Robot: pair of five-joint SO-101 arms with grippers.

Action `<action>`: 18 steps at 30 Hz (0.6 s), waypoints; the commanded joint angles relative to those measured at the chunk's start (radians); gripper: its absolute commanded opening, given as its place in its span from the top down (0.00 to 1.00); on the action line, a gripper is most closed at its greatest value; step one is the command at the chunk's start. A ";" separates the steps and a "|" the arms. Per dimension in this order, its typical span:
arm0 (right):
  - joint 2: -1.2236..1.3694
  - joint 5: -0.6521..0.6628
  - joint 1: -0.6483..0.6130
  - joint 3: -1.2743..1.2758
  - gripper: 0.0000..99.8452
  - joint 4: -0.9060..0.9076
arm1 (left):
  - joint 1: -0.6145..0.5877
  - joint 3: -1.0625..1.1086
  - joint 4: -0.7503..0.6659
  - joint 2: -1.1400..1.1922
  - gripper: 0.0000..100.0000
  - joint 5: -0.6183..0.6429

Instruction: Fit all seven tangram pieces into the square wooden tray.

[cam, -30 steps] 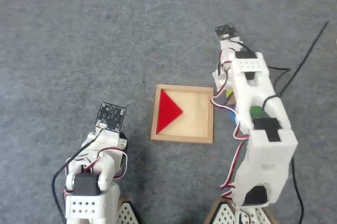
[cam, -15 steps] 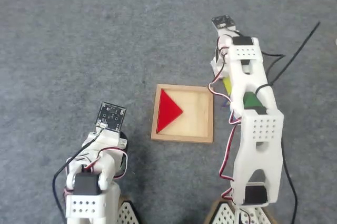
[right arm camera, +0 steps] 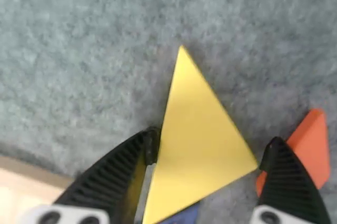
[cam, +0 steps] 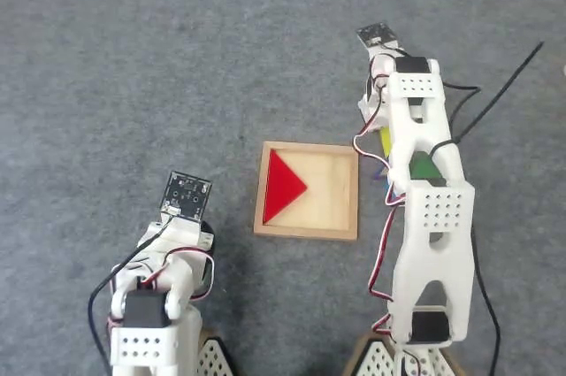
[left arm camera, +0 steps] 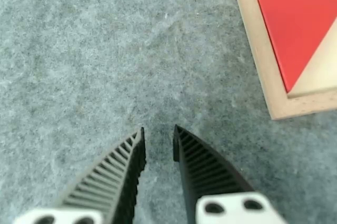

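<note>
Right gripper [right arm camera: 211,145] hangs just off the right side of the square wooden tray [cam: 305,234], its jaws spread wide and set astride the yellow triangle [right arm camera: 197,139]. That triangle lies flat on the grey carpet [cam: 133,84], just beside the tray's right rim and near the tray's far right corner. The finger on the tray's side has its tip against one long edge of the triangle. The other finger stands at the triangle's corner on the side away from the tray; whether it touches cannot be told. Nothing is pinched: the piece rests on the carpet between the two fingers.

An orange piece [right arm camera: 308,142] lies just past that outer finger, farther from the tray than the yellow triangle. A blue piece [right arm camera: 181,214] shows at the yellow triangle's edge and touches it, also right of the tray. In the high view a green piece [cam: 424,166] shows through the right arm's frame, right of the tray and farther out than the yellow one.

Inside the tray, the red triangle [cam: 281,186] lies flat with its long edge along the tray's left wall and its point toward the tray's middle.

Off the tray's near left corner, the left gripper [left arm camera: 158,132] hangs over bare carpet, apart from the rim. Its fingers stand only a narrow slit apart with nothing between them.
</note>
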 commanded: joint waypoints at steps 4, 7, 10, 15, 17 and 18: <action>-0.025 0.038 0.035 -0.034 0.72 0.099 | -0.002 -0.012 0.003 -0.021 0.91 -0.011; -0.025 0.037 0.031 -0.032 0.72 0.062 | -0.002 -0.012 0.003 -0.021 0.91 -0.011; -0.025 0.035 0.024 -0.032 0.72 0.054 | -0.002 -0.012 0.003 -0.021 0.91 -0.011; -0.025 0.035 0.013 -0.028 0.72 0.064 | -0.002 -0.012 0.003 -0.021 0.91 -0.011; -0.027 0.032 0.015 -0.032 0.75 0.093 | -0.002 -0.012 0.003 -0.021 0.91 -0.011; -0.030 0.032 0.015 -0.032 0.77 0.108 | -0.002 -0.012 0.003 -0.021 0.91 -0.011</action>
